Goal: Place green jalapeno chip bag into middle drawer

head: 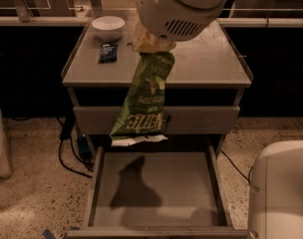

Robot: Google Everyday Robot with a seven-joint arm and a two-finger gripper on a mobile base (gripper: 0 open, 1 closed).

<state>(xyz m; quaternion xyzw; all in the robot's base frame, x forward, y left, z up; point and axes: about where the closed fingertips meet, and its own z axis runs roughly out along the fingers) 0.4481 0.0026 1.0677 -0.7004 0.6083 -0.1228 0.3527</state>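
Observation:
The green jalapeno chip bag (144,101) hangs upright from my gripper (150,43), pale bottom edge down, in front of the cabinet. My gripper sits under the arm's white housing (181,6), above the cabinet top, shut on the bag's top end. The middle drawer (186,183) is pulled open below. Its grey floor is bare and carries the bag's shadow. The bag's bottom edge hangs just above the drawer's back part.
A white bowl (108,27) and a small dark blue packet (108,52) lie on the cabinet top (206,59). The closed top drawer front (201,119) is behind the bag. My white base (281,193) is at lower right. Cables (72,148) trail on the left floor.

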